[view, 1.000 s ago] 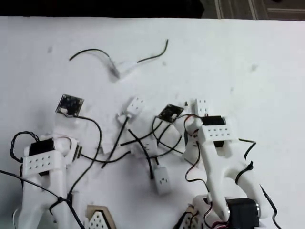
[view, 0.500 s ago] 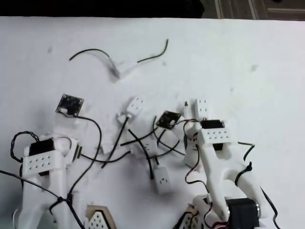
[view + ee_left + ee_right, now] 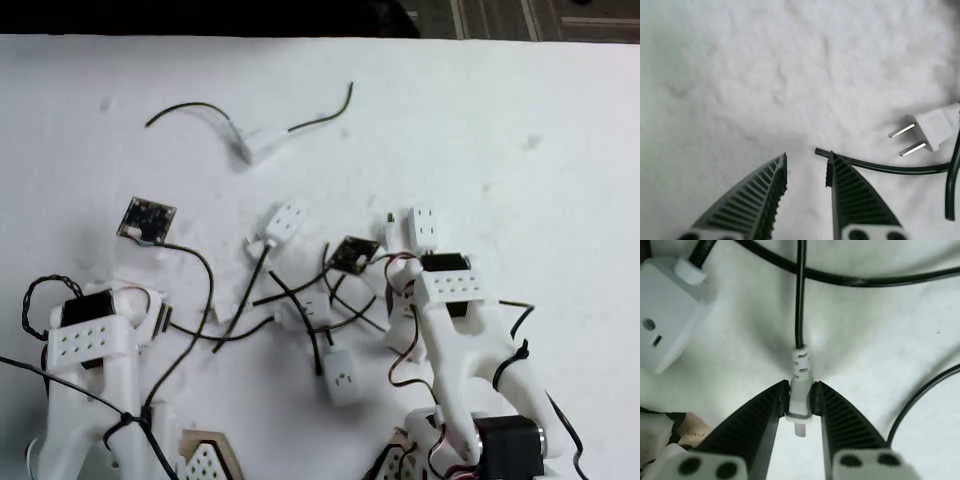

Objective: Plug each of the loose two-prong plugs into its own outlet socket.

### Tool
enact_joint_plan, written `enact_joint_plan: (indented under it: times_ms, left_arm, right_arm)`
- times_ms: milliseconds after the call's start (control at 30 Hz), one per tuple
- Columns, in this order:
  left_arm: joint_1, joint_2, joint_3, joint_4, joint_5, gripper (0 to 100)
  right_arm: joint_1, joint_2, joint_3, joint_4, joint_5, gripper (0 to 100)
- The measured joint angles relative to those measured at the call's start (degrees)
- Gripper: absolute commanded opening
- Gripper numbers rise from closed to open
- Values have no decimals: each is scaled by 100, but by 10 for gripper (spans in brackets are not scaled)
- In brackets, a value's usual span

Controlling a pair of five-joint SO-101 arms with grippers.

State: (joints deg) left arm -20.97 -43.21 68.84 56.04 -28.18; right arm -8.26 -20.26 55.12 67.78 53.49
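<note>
- The right gripper (image 3: pixel 800 385) is clenched on the body of a white plug (image 3: pixel 800 371), whose black cord (image 3: pixel 800 300) is seen running straight away from the fingers.
- A white outlet socket (image 3: pixel 665 305) is found near that plug, apart from it.
- The left gripper (image 3: pixel 807 161) is held released above the white table (image 3: pixel 740 75).
- A second two-prong plug (image 3: pixel 932 131) is laid flat, prongs bare, near a black cable end (image 3: pixel 819 151) seen close by one fingertip.
</note>
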Motion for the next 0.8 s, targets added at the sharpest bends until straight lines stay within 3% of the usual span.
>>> enact_joint_plan:
  times_ms: [467,800]
  left_arm:
    - [0,0,0,0,0,143]
    - [0,0,0,0,0,144]
  right_arm:
    - [44,607,-44,-448,26,17]
    - [563,-1371,-545,1451,431,17]
